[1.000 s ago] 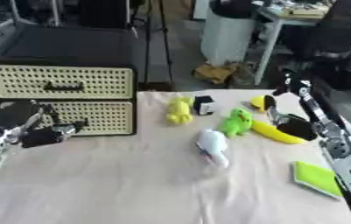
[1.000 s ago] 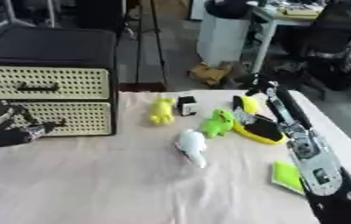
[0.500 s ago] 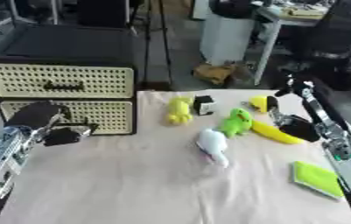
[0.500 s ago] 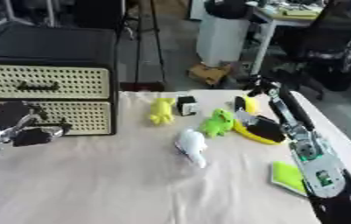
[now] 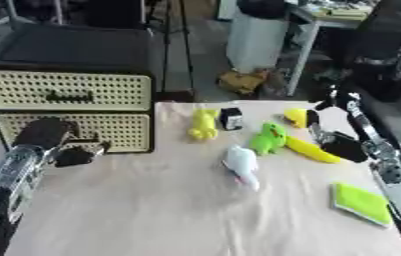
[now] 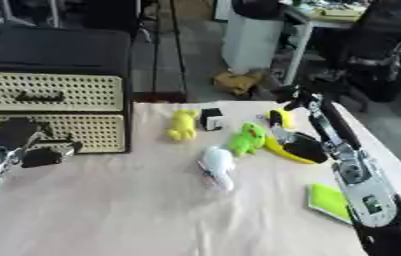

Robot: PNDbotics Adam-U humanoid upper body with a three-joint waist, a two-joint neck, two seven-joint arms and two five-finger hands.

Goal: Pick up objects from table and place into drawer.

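A flat yellow-green pad (image 5: 361, 202) is seen nearest the camera, lying on the cloth-covered table (image 5: 195, 215) at the right, just beside the robot's right arm. A white soft toy (image 5: 241, 164) lies near the middle of the cloth. To its right and slightly farther off, a green soft toy (image 5: 268, 138) is set against a long yellow banana-shaped object (image 5: 307, 149). The right hand (image 6: 301, 146) is pictured held up over the far end of that yellow object; how far its fingers are spread, and whether anything is held, cannot be told from either view.

At the left edge, the left hand (image 5: 70, 152) is shown raised in front of the lower drawer (image 5: 81, 131) of a black cabinet (image 5: 68, 50) with cream perforated fronts. Its fingers appear curled near the drawer face, though whether the handle is actually gripped cannot be made out. Both the lower drawer and the upper drawer (image 5: 68, 90) appear closed.

Farther back on the cloth, a yellow soft toy (image 5: 203, 124) lies beside a small black-and-white object (image 5: 231, 118), with a small yellow item (image 5: 295, 117) to the right. Beyond the table, a white cylindrical bin (image 5: 257, 33) is seen.
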